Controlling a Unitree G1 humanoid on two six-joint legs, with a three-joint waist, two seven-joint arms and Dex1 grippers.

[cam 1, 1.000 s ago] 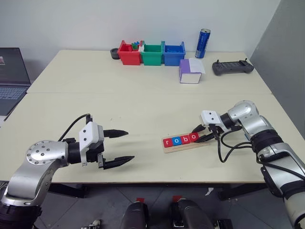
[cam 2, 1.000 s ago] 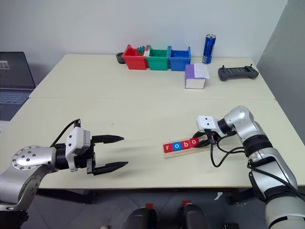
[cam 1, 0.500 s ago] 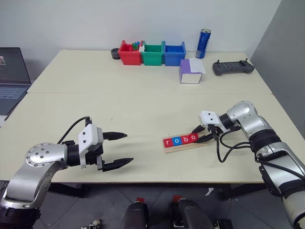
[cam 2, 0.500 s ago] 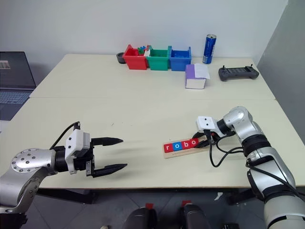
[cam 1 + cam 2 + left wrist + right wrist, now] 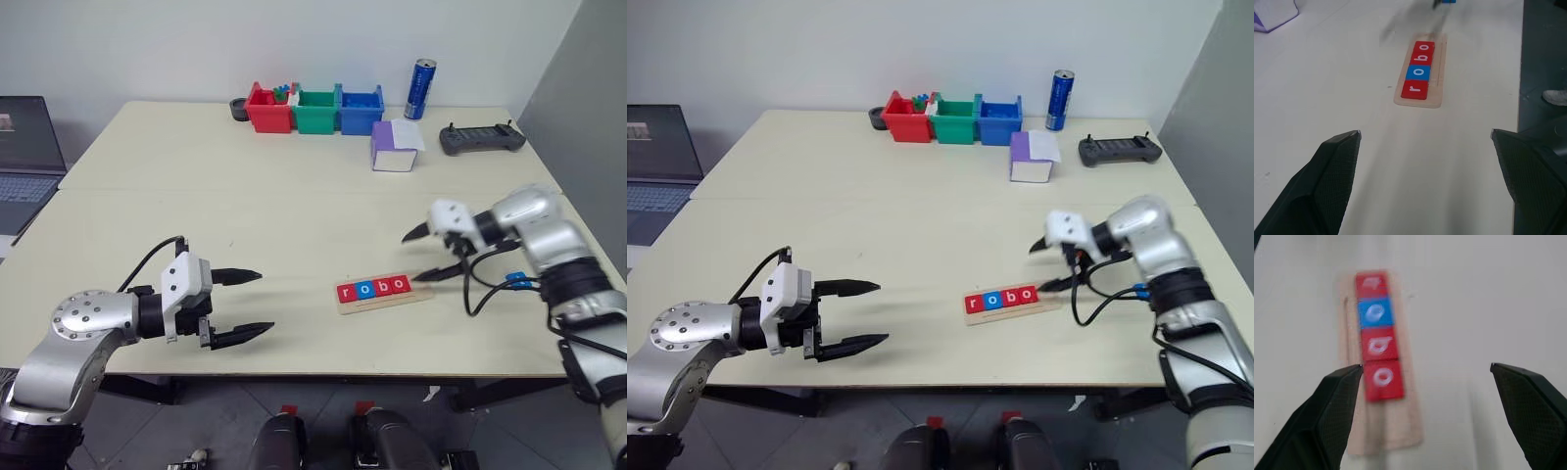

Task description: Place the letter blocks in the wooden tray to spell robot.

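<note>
The wooden tray (image 5: 418, 291) lies on the table's near right part. Several letter blocks (image 5: 372, 289) sit in it side by side, red, blue, red, red, reading r, o, b, o, and its right end is bare. My right gripper (image 5: 413, 258) hovers open just above and to the right of that end, holding nothing; its wrist view looks down on the blocks (image 5: 1376, 335) and tray (image 5: 1386, 426). My left gripper (image 5: 262, 302) is open and empty above the table, well to the left of the tray (image 5: 1438, 63), pointing toward it.
Red (image 5: 265, 110), green (image 5: 314, 112) and blue (image 5: 359, 111) bins stand in a row at the table's far edge, a blue can (image 5: 421, 88) beside them. A purple-and-white box (image 5: 394, 147) and a black controller (image 5: 480, 139) lie far right. A laptop (image 5: 24, 162) sits left.
My right gripper has opened, let go of the last red o block in the tray, and risen up and to the right. The left arm has stayed put.
</note>
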